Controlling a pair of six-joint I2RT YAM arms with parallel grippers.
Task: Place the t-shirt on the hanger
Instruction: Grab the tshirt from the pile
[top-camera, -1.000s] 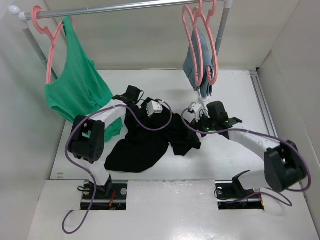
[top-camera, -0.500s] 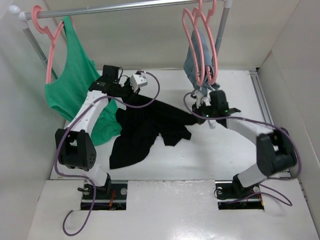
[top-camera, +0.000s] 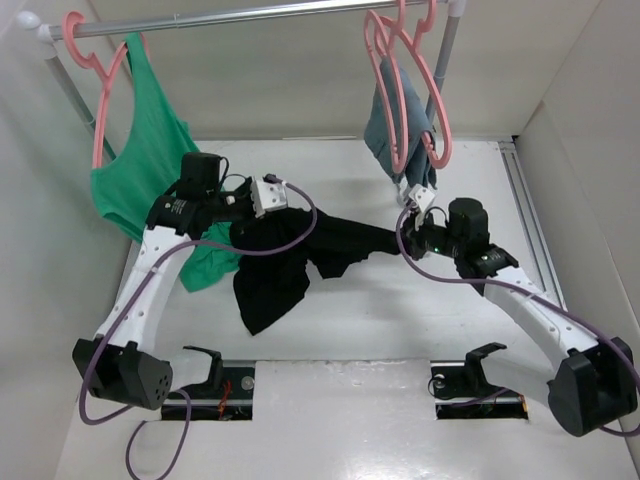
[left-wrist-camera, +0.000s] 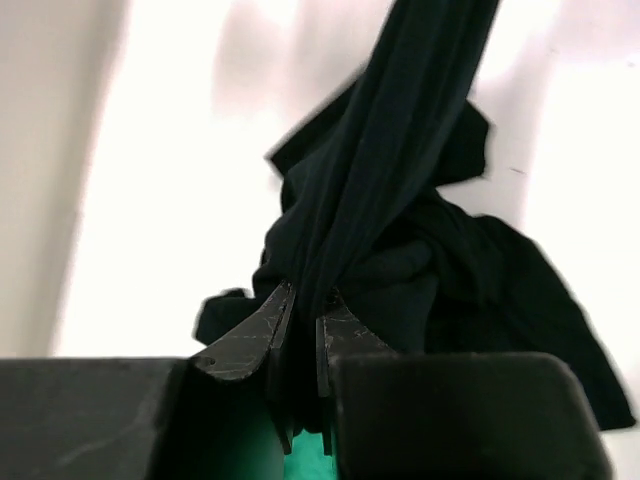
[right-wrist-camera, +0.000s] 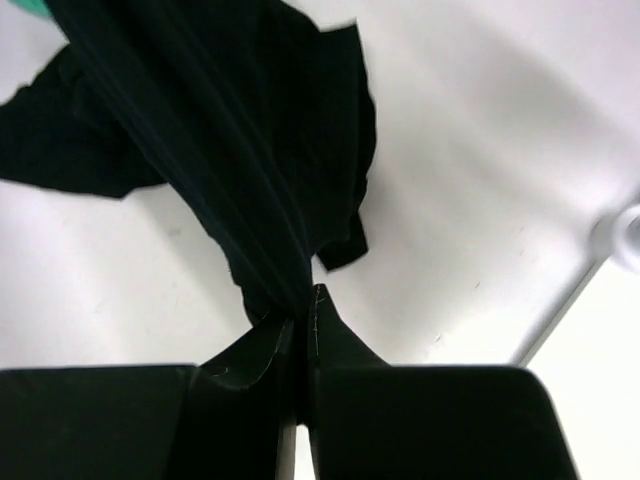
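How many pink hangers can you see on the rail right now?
3 pink hangers: one at the left end of the rail, carrying the green top; two overlapping at the right end by the grey-blue garment. Another could be hidden behind that pair.

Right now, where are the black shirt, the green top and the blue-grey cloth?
black shirt (top-camera: 270, 290), top view, the bunched part hanging down
green top (top-camera: 150, 160), top view, middle of its front
blue-grey cloth (top-camera: 412, 120), top view, its middle
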